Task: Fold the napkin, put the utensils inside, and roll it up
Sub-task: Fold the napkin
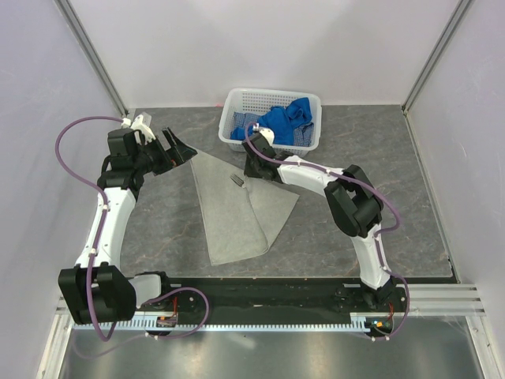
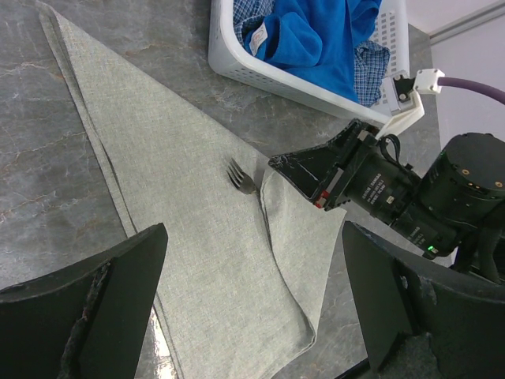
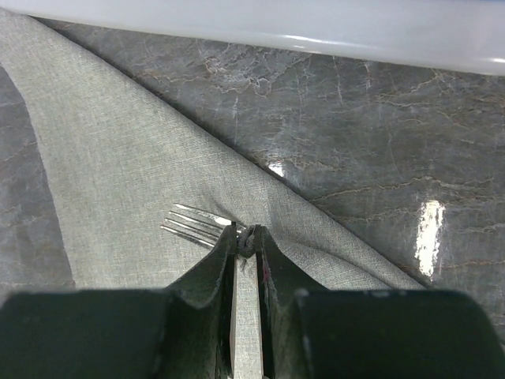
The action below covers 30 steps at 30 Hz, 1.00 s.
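Observation:
The light grey-beige napkin [image 1: 237, 217] lies on the table folded into a triangle. A silver fork [image 1: 237, 181] rests on it near the far edge. Only its tines [image 3: 193, 223] show, because a flap of napkin [image 2: 296, 237] lies over the handle. My right gripper [image 3: 248, 237] is low at that flap, shut on a small bunch of napkin cloth right beside the tines. In the top view the right gripper [image 1: 252, 167] is just in front of the basket. My left gripper [image 1: 177, 147] hovers open above the napkin's far left corner with nothing between its fingers [image 2: 118, 276].
A white plastic basket [image 1: 237, 99] with bright blue cloths [image 1: 288, 120] stands at the back, right behind the right gripper. Grey walls close in the left, right and far sides of the dark marbled table [image 1: 379, 158].

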{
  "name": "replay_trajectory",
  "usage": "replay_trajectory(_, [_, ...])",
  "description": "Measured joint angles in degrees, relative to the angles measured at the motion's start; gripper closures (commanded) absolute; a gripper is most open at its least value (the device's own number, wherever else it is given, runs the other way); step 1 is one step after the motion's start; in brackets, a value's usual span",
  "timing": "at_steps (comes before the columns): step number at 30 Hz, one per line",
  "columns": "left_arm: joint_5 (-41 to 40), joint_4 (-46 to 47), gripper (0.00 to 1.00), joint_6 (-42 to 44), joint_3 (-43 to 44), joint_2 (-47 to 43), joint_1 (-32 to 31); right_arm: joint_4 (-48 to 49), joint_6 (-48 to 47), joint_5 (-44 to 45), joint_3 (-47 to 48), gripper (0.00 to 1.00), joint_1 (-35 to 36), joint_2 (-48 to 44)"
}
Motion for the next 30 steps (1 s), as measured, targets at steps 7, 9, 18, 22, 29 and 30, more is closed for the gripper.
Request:
replay_trajectory(7, [0.02, 0.00, 0.01, 0.00, 0.00, 0.00, 0.00, -1.14, -0.26, 0.42, 1.75, 1.00, 0.02, 1.97])
replay_trajectory(9, [0.02, 0.00, 0.01, 0.00, 0.00, 0.00, 0.00, -1.31, -0.42, 0.39, 2.01, 1.00, 0.02, 2.16])
replay_trajectory(18, [0.00, 0.00, 0.01, 0.00, 0.00, 0.07, 0.00, -1.57, -1.81, -0.55, 3.82, 0.99, 0.39, 3.13])
replay_trajectory(22, [-0.02, 0.02, 0.01, 0.02, 0.00, 0.17, 0.00, -1.57, -2.12, -1.14, 4.50, 0.99, 0.74, 4.20])
replay_trajectory(29, [-0.02, 0.00, 0.01, 0.00, 0.00, 0.31, 0.00, -1.86, -2.38, -1.66, 6.43, 1.00, 0.90, 5.92])
replay_trajectory(30, [-0.02, 0.02, 0.01, 0.00, 0.00, 0.31, 0.00, -1.88, -2.38, -1.68, 6.80, 1.00, 0.90, 6.08])
